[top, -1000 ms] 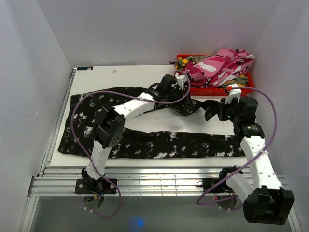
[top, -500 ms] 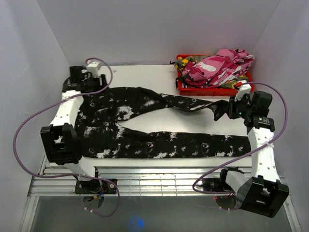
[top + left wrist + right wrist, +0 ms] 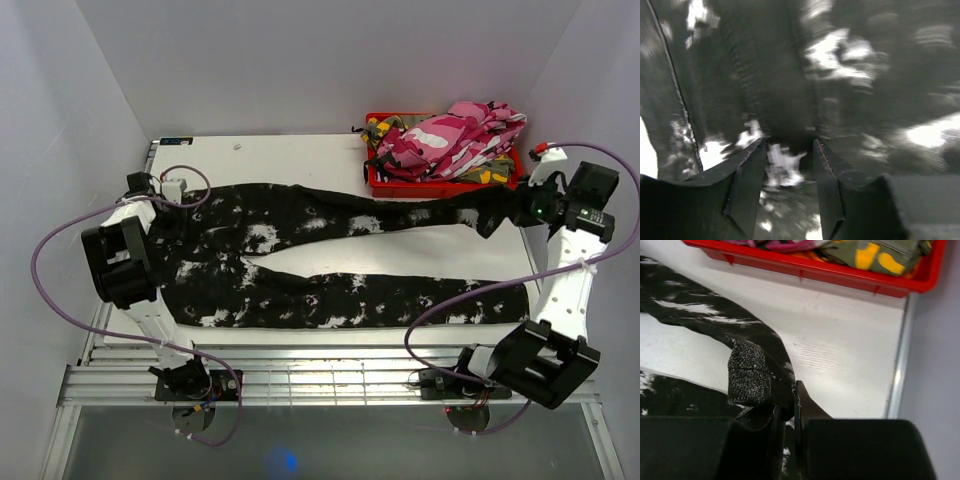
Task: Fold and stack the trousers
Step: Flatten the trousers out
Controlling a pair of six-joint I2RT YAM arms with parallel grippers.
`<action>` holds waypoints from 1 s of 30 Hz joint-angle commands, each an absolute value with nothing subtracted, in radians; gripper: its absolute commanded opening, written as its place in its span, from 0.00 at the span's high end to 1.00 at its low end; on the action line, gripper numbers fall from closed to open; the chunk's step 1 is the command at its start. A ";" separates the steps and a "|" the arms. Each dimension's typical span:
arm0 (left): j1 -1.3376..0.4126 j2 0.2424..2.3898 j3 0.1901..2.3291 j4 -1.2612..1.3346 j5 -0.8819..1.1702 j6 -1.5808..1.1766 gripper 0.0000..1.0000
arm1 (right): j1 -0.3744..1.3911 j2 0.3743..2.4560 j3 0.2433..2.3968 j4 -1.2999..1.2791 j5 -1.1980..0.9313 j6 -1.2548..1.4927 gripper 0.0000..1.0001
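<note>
Before the red tray (image 3: 440, 187), black trousers (image 3: 330, 262) lie spread on the table (image 3: 290, 152). The right gripper (image 3: 789, 407), off the tray's right end, pinches one cuff. The left gripper (image 3: 788, 142), far left of the tray, stands parted over the waist.

Reaching far left with left arm, left gripper (image 3: 789, 145) jaws apart; reaching far right with right arm, right gripper (image 3: 790, 402) clamped on black white-splotched cloth trousers (image 3: 747, 372).
</note>
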State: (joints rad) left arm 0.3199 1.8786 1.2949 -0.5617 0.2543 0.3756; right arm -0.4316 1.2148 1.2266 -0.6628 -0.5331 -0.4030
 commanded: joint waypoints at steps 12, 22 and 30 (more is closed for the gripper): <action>0.428 1.997 1.322 -0.561 0.118 0.500 0.54 | -0.632 1.549 1.300 -0.665 -0.422 -0.568 0.92; 0.428 1.922 1.302 -0.575 0.176 0.523 0.46 | -0.575 1.627 1.190 -0.517 -0.350 -0.572 0.73; 0.428 1.784 1.336 -0.675 0.276 0.534 0.38 | -0.566 1.576 1.359 -0.728 -0.290 -0.705 0.24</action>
